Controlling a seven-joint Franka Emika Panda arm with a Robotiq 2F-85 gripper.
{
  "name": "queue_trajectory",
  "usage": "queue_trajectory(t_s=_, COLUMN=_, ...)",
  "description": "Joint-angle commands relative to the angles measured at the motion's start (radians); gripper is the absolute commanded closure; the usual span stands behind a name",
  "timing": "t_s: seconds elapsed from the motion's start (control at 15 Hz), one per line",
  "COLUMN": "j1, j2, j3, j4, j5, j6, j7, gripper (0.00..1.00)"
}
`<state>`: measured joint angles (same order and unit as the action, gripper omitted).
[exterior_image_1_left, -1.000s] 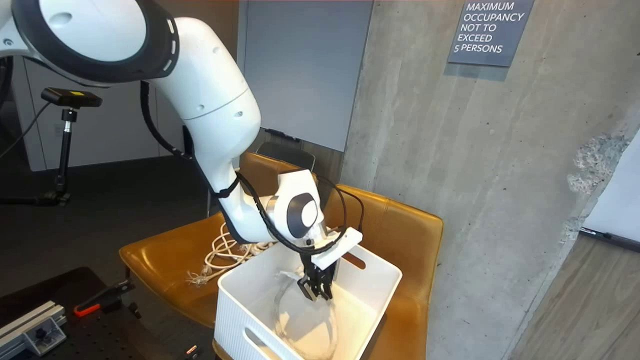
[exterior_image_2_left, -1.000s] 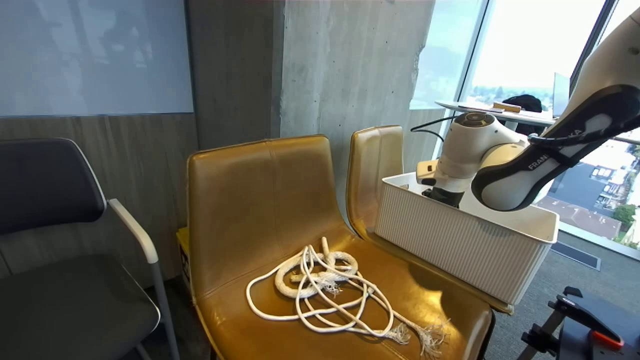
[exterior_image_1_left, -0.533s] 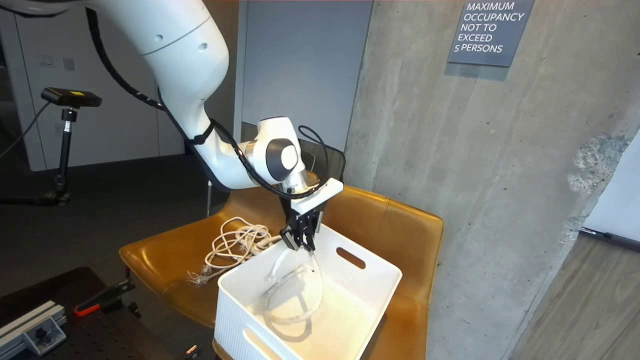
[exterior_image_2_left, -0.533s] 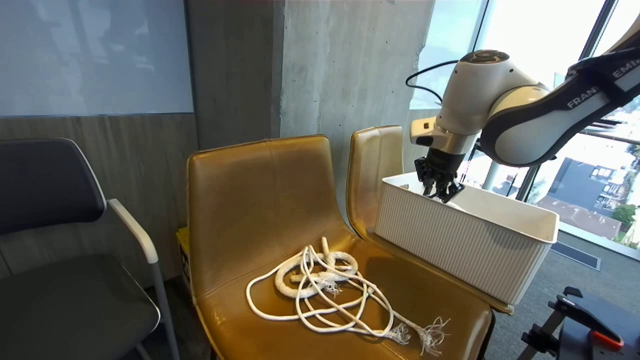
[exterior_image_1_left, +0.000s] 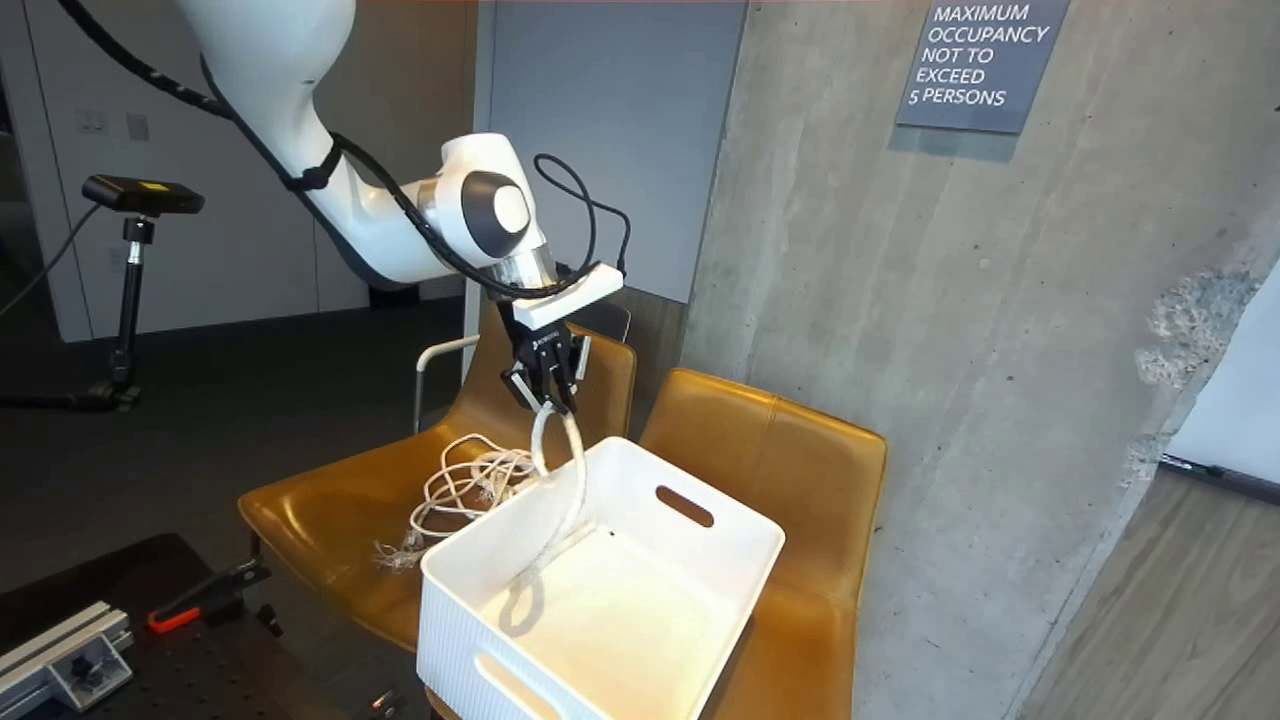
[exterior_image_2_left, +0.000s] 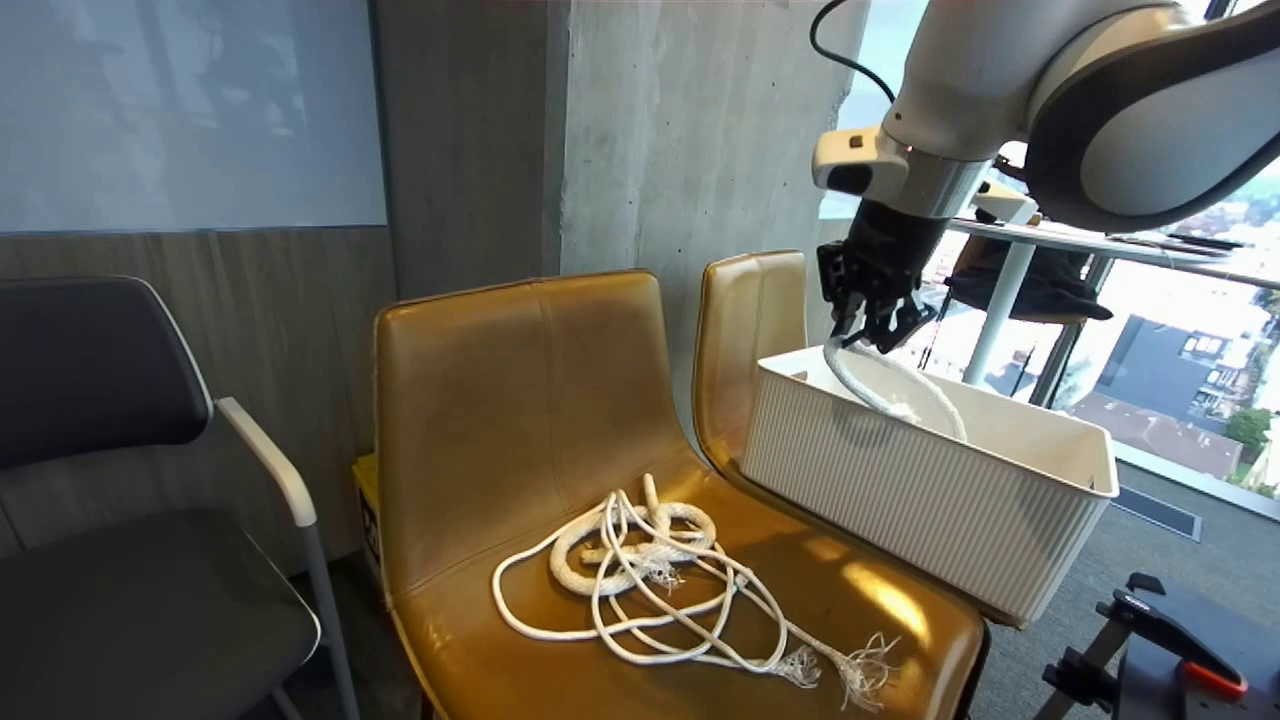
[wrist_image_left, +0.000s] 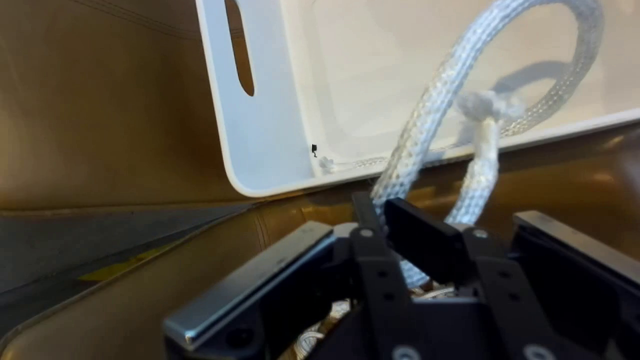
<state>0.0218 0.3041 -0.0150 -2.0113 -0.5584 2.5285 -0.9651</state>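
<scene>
My gripper is shut on a thick white braided rope, which passes between the finger pads in the wrist view. From the fingertips the rope hangs in a loop. One stretch drops into the white ribbed bin, and a frayed part shows near its rim. In the wrist view the rope curves out over the bin and casts a shadow on its floor. The gripper hangs above the bin's side nearest the neighbouring chair.
The bin stands on a tan chair. A second tan chair beside it carries a tangle of white ropes with frayed ends. A dark chair stands farther off. A black table with clamps lies at the front.
My gripper has risen out of the bin, drawing the rope up, and moved toward the chair with the tangled ropes. The bin has shifted slightly the same way.
</scene>
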Motion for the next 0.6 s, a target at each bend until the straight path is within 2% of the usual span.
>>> queue_trajectory(t_s=0.0, j1=0.033, j2=-0.082, j3=0.045, j4=0.000, j5=0.026, j6=-0.059, j7=0.044, gripper=0.97)
queue_trajectory(t_s=0.27, j1=0.091, j2=-0.096, j3=0.102, j4=0.088, j5=0.025, j6=-0.105, j7=0.091, gripper=0.97)
queue_trajectory(t_s=0.53, j1=0.161, j2=-0.041, j3=0.145, j4=0.249, j5=-0.015, j6=-0.168, j7=0.113, gripper=0.97)
